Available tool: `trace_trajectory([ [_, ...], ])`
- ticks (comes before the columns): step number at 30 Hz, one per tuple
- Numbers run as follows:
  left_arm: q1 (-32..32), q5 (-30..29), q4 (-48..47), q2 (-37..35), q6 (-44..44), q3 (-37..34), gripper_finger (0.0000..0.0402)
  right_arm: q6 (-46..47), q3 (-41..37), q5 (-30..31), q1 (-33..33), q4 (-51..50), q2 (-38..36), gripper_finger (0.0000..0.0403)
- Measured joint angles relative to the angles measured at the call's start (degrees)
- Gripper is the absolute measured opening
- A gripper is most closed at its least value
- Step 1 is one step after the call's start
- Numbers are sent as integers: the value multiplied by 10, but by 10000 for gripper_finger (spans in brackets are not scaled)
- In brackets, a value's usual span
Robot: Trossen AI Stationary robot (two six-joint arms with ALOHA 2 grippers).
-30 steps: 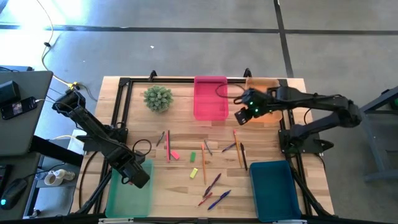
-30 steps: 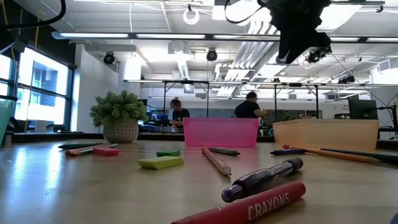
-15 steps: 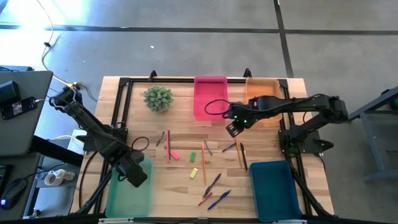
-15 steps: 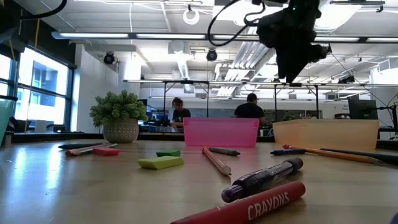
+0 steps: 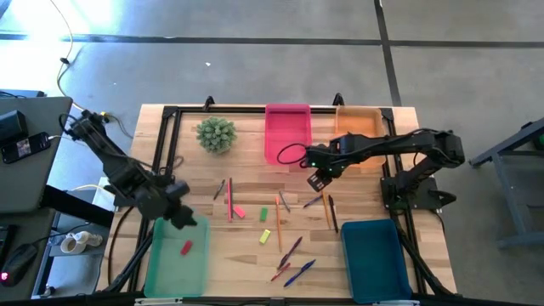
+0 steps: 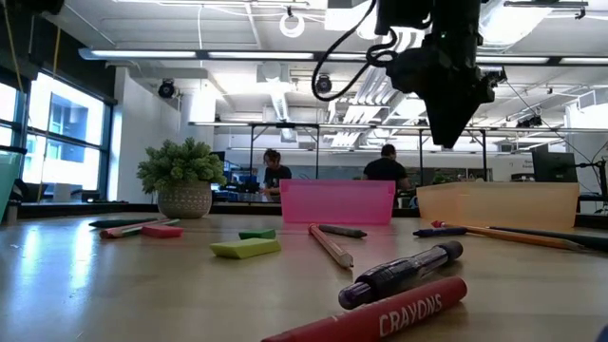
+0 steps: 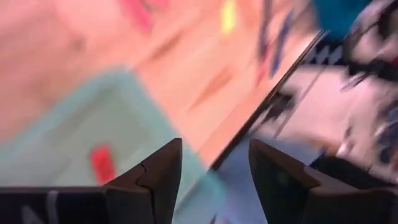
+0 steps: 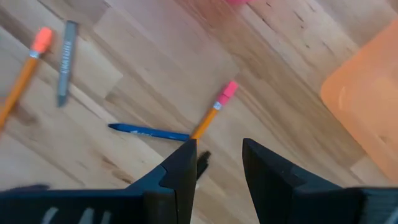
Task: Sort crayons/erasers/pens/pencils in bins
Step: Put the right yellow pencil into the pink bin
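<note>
My left gripper [image 5: 183, 217] is open and empty, above the far end of the light green bin [image 5: 170, 272]. A red eraser [image 5: 186, 247] lies on that bin's floor and also shows in the left wrist view [image 7: 101, 163]. My right gripper [image 5: 316, 180] is open and empty, in the air above an orange pencil [image 8: 214, 112] and a blue pen [image 8: 149, 132] that lie flat on the table. It also shows in the low view [image 6: 446, 133]. Red, green and yellow erasers [image 5: 239, 212] and more pencils [image 5: 229, 200] lie mid-table. The pink bin [image 5: 287, 134], orange bin [image 5: 361, 127] and teal bin [image 5: 374, 255] stand apart.
A potted plant [image 5: 216, 134] stands at the far left. Pens and crayons [image 5: 289, 255] lie near the front edge, between the green and teal bins. A black frame [image 5: 166, 153] runs round the table top. People show in the room beyond the table.
My left gripper has gone from over the green bin toward the table's far left. The red eraser now lies in the green bin, where none showed before. My right gripper has gone from the orange bin toward the table's left and near side, to above the pencil and pen.
</note>
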Motion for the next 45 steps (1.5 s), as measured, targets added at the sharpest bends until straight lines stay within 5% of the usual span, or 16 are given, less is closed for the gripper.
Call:
trace_trajectory([
  [6, 0, -188, 0, -43, 32, 0, 172, -6, -25, -7, -1, 12, -6, 121],
  [12, 2, -235, -1, -57, 56, 0, 172, 68, -119, -41, -1, 91, -49, 121],
  [22, 57, -241, 0, -58, 89, 0, 172, 136, -182, -19, -6, 247, -66, 121],
  [45, 83, -219, -1, -58, 106, 0, 172, 133, -183, -10, -39, 253, 39, 121],
])
